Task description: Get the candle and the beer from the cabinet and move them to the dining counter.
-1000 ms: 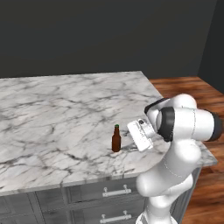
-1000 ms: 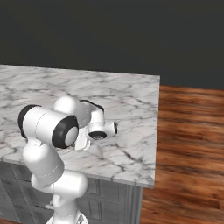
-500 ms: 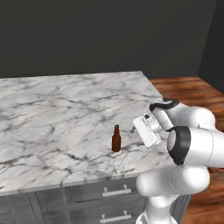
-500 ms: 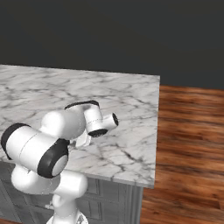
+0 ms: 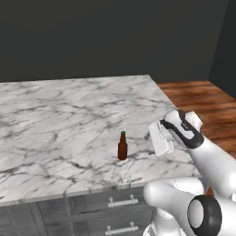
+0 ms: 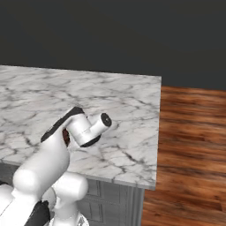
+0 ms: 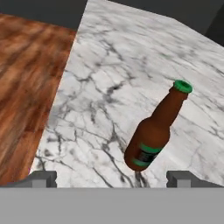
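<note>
Gripper (image 7: 112, 177) wide open, nothing between the jaws; hand backed off and now well clear of the beer (image 5: 122, 146), which a second ago sat just beside it. Bottle unmoved across all three moments, standing upright on the tabletop (image 5: 64, 115), near the front edge by the corner, ahead of the gripper and slightly to one side; leans in the hand view only because the camera is rolled. Arm swung round over the last second: elbow dropped low in front of the base, wrist lifted and pulled toward the tabletop's end.

Reads as release done and retreat under way. Beer half of the job looks complete: bottle resting on the dining marble, free of the jaws, stable.

Candle nowhere on this slab, so presumably still to fetch from the cabinet. Next likely: tuck arm, drive base away. Main risk: clipping the bottle with elbow or wrist during the swing.
</note>
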Robot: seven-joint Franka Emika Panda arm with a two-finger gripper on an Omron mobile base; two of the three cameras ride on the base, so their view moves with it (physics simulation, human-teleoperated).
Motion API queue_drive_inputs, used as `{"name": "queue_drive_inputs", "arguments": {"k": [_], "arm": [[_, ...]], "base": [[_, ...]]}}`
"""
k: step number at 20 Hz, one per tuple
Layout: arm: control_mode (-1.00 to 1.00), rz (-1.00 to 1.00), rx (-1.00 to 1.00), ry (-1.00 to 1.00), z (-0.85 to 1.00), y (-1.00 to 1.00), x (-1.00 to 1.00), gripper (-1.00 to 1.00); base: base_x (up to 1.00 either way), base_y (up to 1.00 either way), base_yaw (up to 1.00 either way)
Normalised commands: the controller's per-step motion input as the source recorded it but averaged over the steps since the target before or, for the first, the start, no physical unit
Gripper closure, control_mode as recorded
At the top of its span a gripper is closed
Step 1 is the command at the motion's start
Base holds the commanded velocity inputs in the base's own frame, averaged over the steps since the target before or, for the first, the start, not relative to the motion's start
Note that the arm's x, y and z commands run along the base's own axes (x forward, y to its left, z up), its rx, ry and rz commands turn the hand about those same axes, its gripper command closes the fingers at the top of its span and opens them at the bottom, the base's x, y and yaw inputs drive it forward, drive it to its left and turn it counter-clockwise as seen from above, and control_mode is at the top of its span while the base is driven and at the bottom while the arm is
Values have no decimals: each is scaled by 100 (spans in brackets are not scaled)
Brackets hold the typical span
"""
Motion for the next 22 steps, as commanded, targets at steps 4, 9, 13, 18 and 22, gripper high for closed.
{"name": "queue_drive_inputs", "arguments": {"k": [4, 9, 13, 18, 22], "arm": [[-100, -27, -8, -2, 34, 0, -53, -100], [-100, -29, -7, -2, 44, -1, -39, -100], [-100, -29, -1, 0, 55, -3, -25, -100], [-100, -24, 0, 1, 51, -12, -34, -100], [-100, -14, -2, -3, 33, -9, -45, -100]], "base": [[0, 0, 0], [0, 0, 0], [0, 0, 0], [0, 0, 0], [0, 0, 0]]}}
